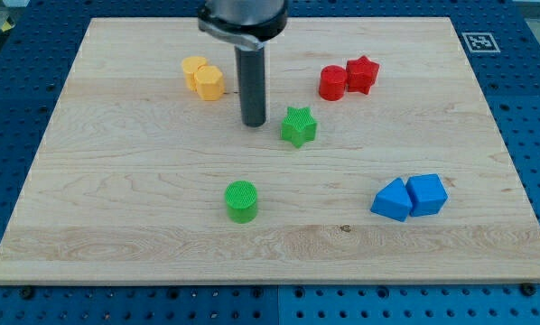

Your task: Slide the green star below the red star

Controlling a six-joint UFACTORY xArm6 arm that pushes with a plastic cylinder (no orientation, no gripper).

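Observation:
The green star (pixel 298 126) lies near the middle of the wooden board (pixel 116 208). The red star (pixel 362 74) lies up and to the right of it, touching a red cylinder (pixel 332 82) on its left. My tip (pixel 254 123) rests on the board just left of the green star, with a small gap between them. The rod rises straight up to the view's top.
Two yellow blocks (pixel 203 78) sit together left of the rod at the upper left. A green cylinder (pixel 241 200) stands below the tip. A blue triangular block (pixel 393 200) and a blue cube (pixel 427 194) touch at the lower right.

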